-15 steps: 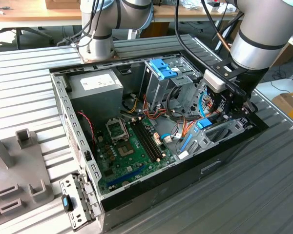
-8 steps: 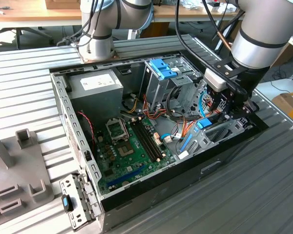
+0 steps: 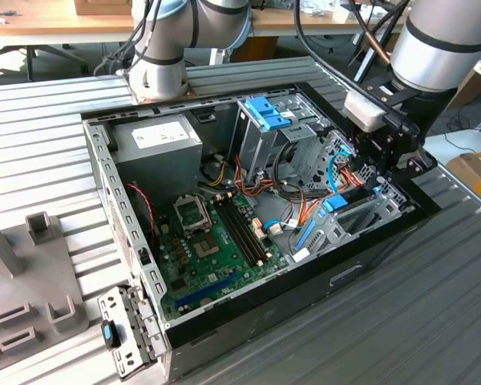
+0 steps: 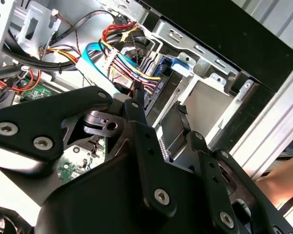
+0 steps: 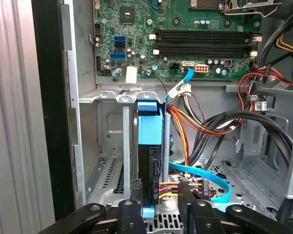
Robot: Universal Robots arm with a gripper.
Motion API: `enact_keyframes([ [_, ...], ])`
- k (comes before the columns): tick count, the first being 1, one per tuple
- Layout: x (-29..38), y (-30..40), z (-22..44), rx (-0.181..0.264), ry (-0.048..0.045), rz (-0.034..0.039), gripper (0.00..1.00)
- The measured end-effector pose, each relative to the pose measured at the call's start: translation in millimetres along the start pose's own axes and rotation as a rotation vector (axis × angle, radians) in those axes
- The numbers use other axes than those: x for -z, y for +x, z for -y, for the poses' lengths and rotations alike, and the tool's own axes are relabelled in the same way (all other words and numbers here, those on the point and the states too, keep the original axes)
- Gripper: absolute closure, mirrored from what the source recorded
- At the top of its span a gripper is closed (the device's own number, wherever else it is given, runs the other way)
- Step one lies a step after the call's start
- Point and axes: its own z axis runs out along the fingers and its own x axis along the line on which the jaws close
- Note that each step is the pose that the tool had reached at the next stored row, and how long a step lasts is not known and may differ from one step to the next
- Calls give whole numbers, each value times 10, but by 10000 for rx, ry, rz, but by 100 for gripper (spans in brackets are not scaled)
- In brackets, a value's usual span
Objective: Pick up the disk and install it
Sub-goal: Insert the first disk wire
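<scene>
The disk [image 5: 150, 130], black with a bright blue carrier, stands on edge in a metal bay at the front corner of the open computer case [image 3: 104, 172]. The exterior view shows the disk's blue end [image 3: 336, 203] low in the case on that view's right. My gripper [image 5: 161, 207] hangs just above the disk's near end and is open. One finger [image 5: 136, 202] is beside the disk and the other [image 5: 186, 202] stands apart from it, by the red and yellow cables. In the second wrist view the gripper [image 4: 157, 100] straddles the dark slab, with the blue carrier tab [image 4: 179, 63] beyond it.
Cable bundles [image 5: 210, 122] and a light blue flat cable [image 5: 205, 175] crowd the space beside the bay. The motherboard [image 3: 216, 241], power supply [image 3: 156, 140] and a drive cage with a light-blue latch [image 3: 266, 112] fill the case. A perforated bracket [image 3: 116, 333] lies outside.
</scene>
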Motion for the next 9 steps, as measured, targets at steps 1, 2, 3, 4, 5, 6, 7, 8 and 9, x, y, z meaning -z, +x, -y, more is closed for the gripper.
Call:
enact_keyframes([
  [1,26,-6,5,-2,0,-1,58],
  [2,49,-12,10,-4,0,-1,58],
  [3,62,-17,12,-6,0,-2,58],
  [4,90,-29,18,-9,0,-3,58],
  [5,115,-40,23,-13,0,-3,58],
  [6,136,-48,27,-19,0,-5,58],
  [7,156,-57,32,-26,0,-6,58],
  [8,174,-65,37,-31,0,-8,58],
  [9,182,-70,39,-34,0,-6,58],
])
